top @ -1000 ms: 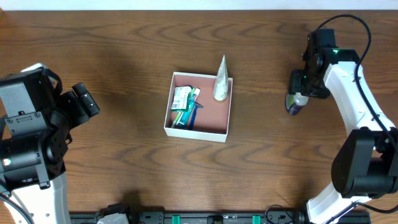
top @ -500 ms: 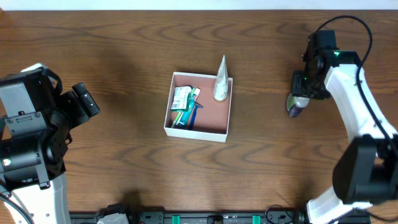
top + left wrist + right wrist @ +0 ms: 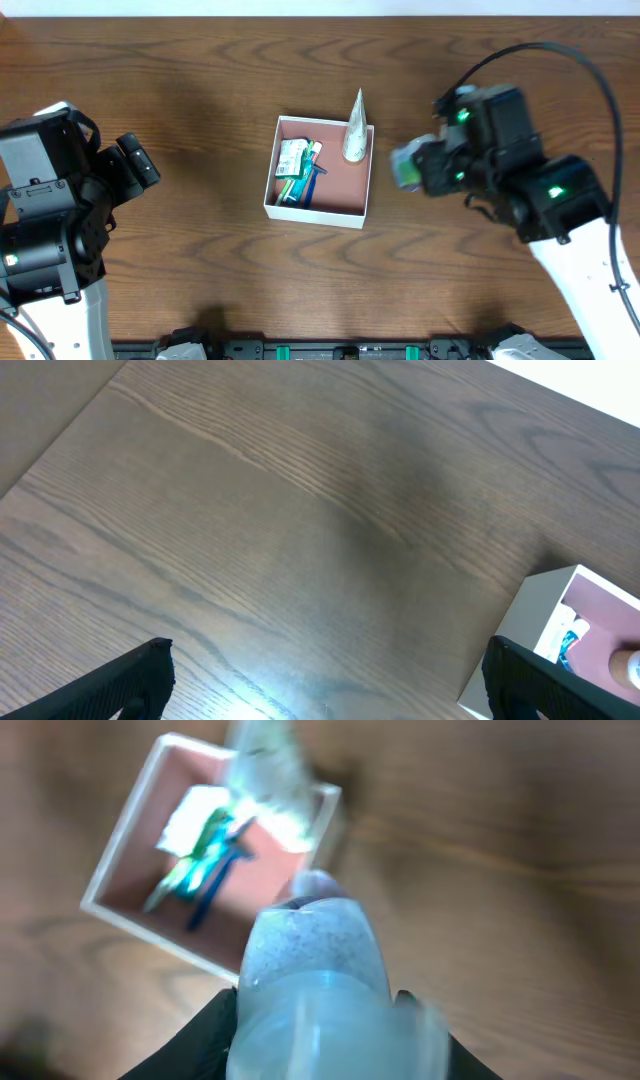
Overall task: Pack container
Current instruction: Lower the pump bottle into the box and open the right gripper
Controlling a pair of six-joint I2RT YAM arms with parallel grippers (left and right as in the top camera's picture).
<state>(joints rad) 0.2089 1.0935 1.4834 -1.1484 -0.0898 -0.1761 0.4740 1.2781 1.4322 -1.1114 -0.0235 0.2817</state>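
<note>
One bottle (image 3: 310, 985) sits between the jaws of the right gripper (image 3: 318, 1025); beyond them one box (image 3: 315, 213) holds one tube (image 3: 355, 130), one packet (image 3: 293, 157), one blue-handled item (image 3: 309, 186).

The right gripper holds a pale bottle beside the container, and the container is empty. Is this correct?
No. The container is not empty: the overhead view shows a green packet and a pale tube inside. The right gripper does hold the bottle.
</note>
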